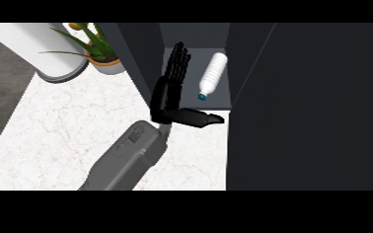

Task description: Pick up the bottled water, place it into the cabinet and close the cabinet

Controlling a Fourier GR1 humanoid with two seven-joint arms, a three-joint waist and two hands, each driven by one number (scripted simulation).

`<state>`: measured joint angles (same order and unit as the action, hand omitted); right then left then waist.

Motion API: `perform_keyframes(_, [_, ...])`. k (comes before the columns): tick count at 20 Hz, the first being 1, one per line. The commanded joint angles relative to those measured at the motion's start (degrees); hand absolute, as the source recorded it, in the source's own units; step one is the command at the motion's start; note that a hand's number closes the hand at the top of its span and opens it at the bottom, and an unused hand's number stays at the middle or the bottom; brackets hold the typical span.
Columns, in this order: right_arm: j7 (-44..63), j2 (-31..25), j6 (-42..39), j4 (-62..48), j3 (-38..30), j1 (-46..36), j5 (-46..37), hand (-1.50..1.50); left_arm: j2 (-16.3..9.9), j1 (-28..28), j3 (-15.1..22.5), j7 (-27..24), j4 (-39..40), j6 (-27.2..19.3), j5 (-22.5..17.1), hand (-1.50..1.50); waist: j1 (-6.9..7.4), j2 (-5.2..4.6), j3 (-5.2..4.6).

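Dark cabinet (302, 103) filling the right of the head view, flat matte panels, one tall slab at the right likely the open door, though hard to tell apart from the carcass. White marble-veined counter (65, 123) spreading to the left, smooth and glossy. Pale rounded form (44, 49) curving in at the upper left, kind not clear. Single grey forearm rising from the lower edge, ending in a black hand (169, 86); by its thumb pointing right, judged the left hand, not certain. Fingers (177, 61) straight and held together, reaching up into the cabinet opening, thumb spread wide toward the right, nothing held. Other hand nowhere in sight. Potted plant (98, 49) in a terracotta pot beside the cabinet's left wall, long green blades.

Bottled water (212, 75) lying on its side on the grey cabinet shelf, just beside the open fingers but apart from them, ribbed clear-white body, blue cap toward the viewer. Placing step apparently done; closing of the door left.

Bottle likely light, thin-walled and slightly yielding, smooth enough to slip, round enough to roll. Best taken around the ribbed middle, where ridges offer purchase, never by the narrow neck.
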<state>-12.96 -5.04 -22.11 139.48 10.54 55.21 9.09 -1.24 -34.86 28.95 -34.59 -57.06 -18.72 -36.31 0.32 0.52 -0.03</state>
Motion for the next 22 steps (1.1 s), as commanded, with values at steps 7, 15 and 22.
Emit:
perform_keyframes(7, [3.08, -6.51, -4.76, 9.48, 1.37, 1.49, -2.52, -1.50, -8.10, 18.72, 6.32, 3.51, -21.85, 2.98, 1.16, 1.50, 0.40, -0.02, -0.02])
perform_keyframes(15, [1.30, -13.96, -12.43, 12.38, 6.09, 4.13, -9.61, 1.50, -16.86, 29.56, 5.19, 6.29, -36.87, 2.13, 0.24, -1.50, -0.05, 0.30, -0.04])
perform_keyframes(22, [0.13, -16.16, -13.32, 16.05, 10.85, 2.92, -14.35, 1.50, -22.18, 38.50, -0.16, 2.92, -43.49, 3.79, -2.08, -1.50, -0.39, 0.33, -0.14])
